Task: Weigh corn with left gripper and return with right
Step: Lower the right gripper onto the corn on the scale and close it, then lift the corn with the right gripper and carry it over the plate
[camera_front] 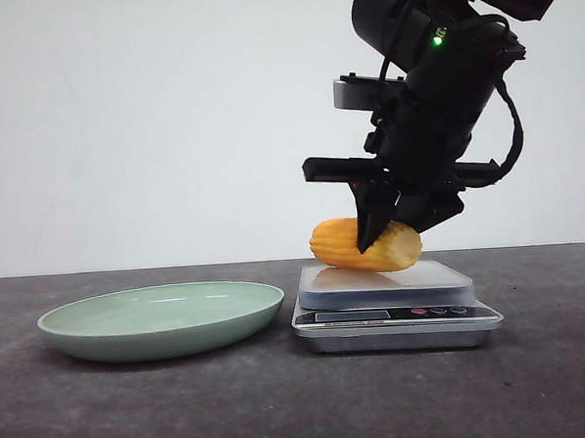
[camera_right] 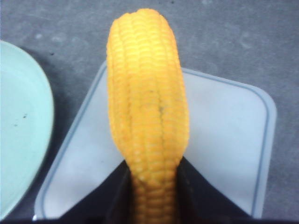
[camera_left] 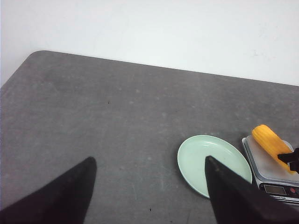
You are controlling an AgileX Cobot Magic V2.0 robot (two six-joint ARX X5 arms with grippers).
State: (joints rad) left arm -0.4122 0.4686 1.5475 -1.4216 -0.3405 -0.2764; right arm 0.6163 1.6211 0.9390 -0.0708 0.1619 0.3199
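The yellow-orange corn (camera_front: 345,244) lies over the pan of the silver scale (camera_front: 452,272); I cannot tell whether it rests on the pan or is just above it. My right gripper (camera_front: 380,236) is shut on the corn near its paler end. In the right wrist view the corn (camera_right: 147,107) runs out from between the black fingers (camera_right: 196,193) over the scale pan (camera_right: 229,135). My left gripper (camera_left: 149,163) is open and empty, high above the table and away from the scale. From there I see the corn (camera_left: 270,141) on the scale (camera_left: 266,168).
A pale green plate (camera_front: 160,319) stands on the dark table just left of the scale; it also shows in the left wrist view (camera_left: 201,154) and the right wrist view (camera_right: 18,130). The scale's display and buttons (camera_front: 396,315) face the front. A white wall stands behind.
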